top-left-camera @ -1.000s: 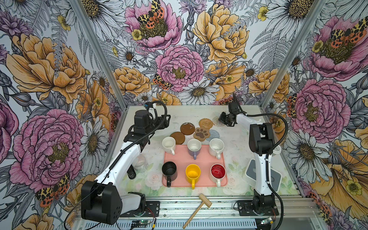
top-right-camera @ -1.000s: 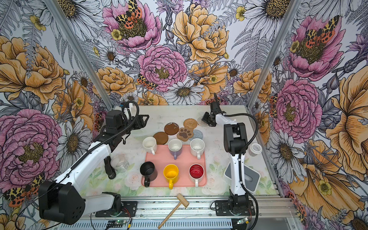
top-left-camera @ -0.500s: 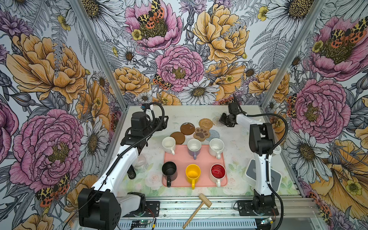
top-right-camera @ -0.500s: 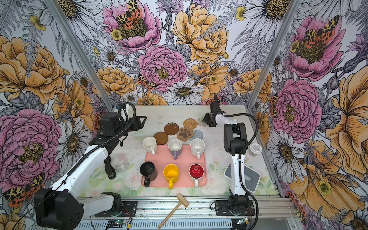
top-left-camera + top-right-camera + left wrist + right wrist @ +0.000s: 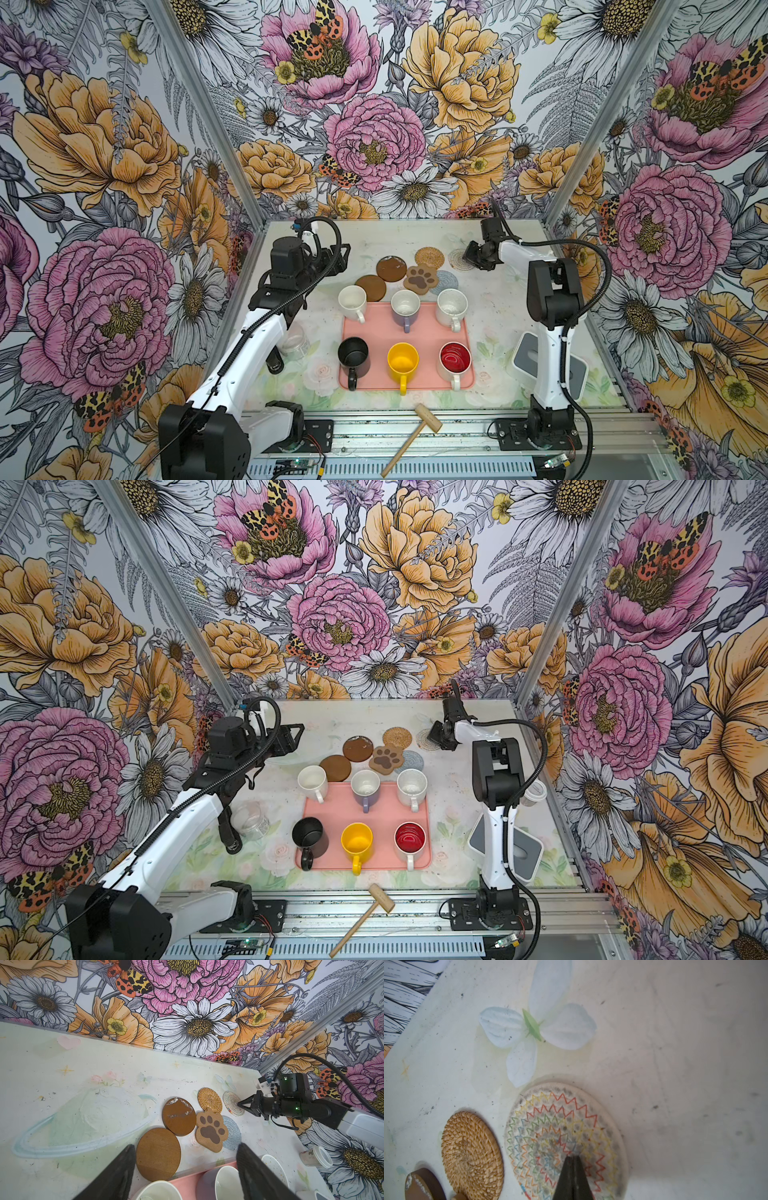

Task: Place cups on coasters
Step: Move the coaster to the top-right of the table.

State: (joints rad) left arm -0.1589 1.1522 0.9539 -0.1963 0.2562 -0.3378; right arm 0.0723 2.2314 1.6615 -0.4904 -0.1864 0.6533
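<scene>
- On the pink tray, in both top views, six mugs stand upright. The lavender mug and speckled white mug are in the far row. The black mug, yellow mug and red-lined white mug are in the near row.
- A plain white mug stands at the tray's far corner on the left arm's side.
- Just beyond the tray the coasters lie clustered: near brown disc, far brown disc, paw-shaped coaster, tan woven coaster, grey-blue woven coaster partly under the paw, and pale woven coaster.
- The left gripper hovers beside the near brown disc, and the right gripper reaches the pale woven coaster.
- From the left wrist, the left gripper's fingers spread wide and hold nothing. The near brown disc and the paw-shaped coaster show between them on the table.
- From the right wrist, the right gripper's jaws press together, gripping nothing. Their tips rest on the pale woven coaster's zigzag stitching, and the tan woven coaster lies just beside it.
</scene>
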